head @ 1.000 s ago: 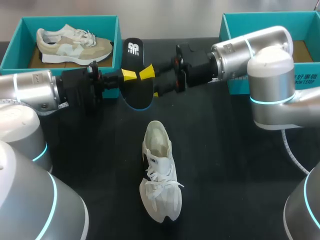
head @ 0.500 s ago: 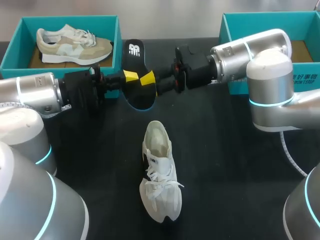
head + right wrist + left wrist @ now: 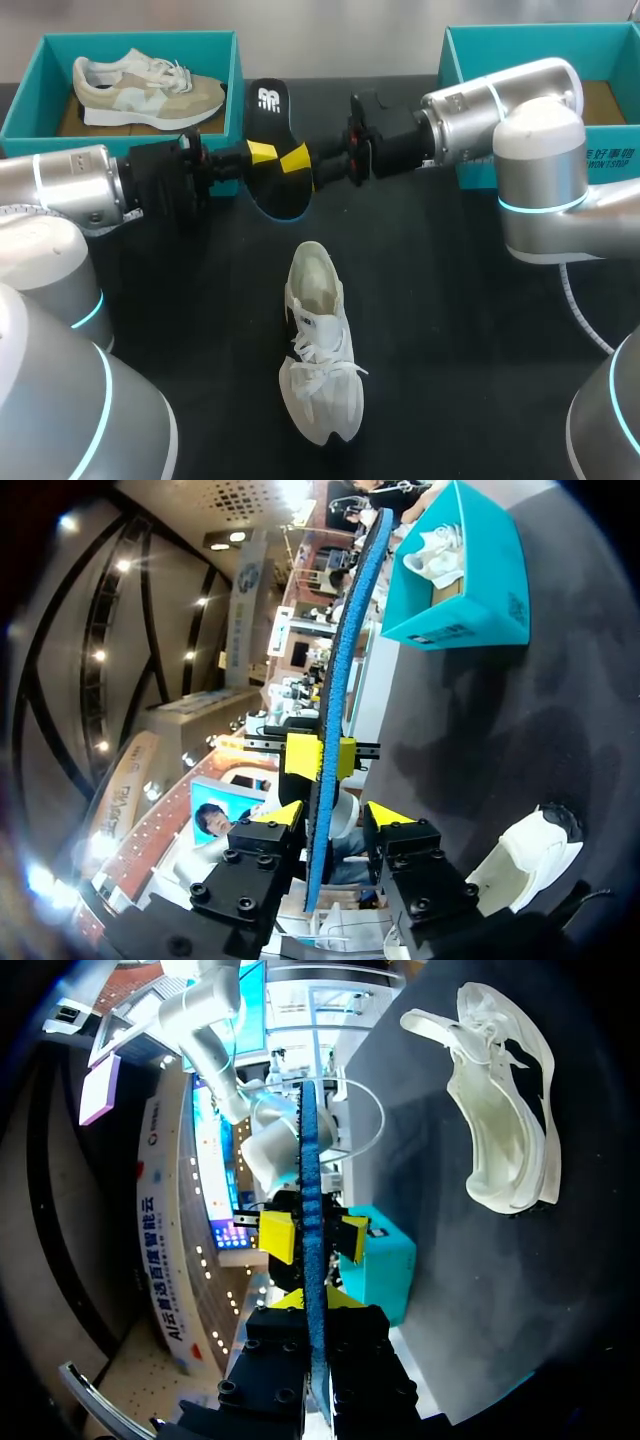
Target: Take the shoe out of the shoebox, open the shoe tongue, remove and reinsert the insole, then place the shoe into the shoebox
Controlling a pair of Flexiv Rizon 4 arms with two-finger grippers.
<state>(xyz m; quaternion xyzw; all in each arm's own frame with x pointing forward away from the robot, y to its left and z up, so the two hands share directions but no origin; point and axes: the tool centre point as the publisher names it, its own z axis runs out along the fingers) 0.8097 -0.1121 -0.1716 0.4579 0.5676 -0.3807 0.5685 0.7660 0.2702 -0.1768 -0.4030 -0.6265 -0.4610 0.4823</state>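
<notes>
Silver arms (image 3: pixel 500 90) — cyan glowing rings (image 3: pixel 520 203), black claws (image 3: pixel 262 152) tipped yellow.

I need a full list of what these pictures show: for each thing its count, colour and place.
table: 1, black
left shoebox: 1, teal, far left corner
right shoebox: 1, teal, far right corner
beige shoe: 1, beige and white, inside the left shoebox
white shoe: 1, white, lying mid-table, outside the boxes
insole: 1, black top, blue edge, held up beyond the white shoe
left end effector: 1, yellow tips, shut on the insole
right end effector: 1, yellow tips, open, astride the insole
</notes>
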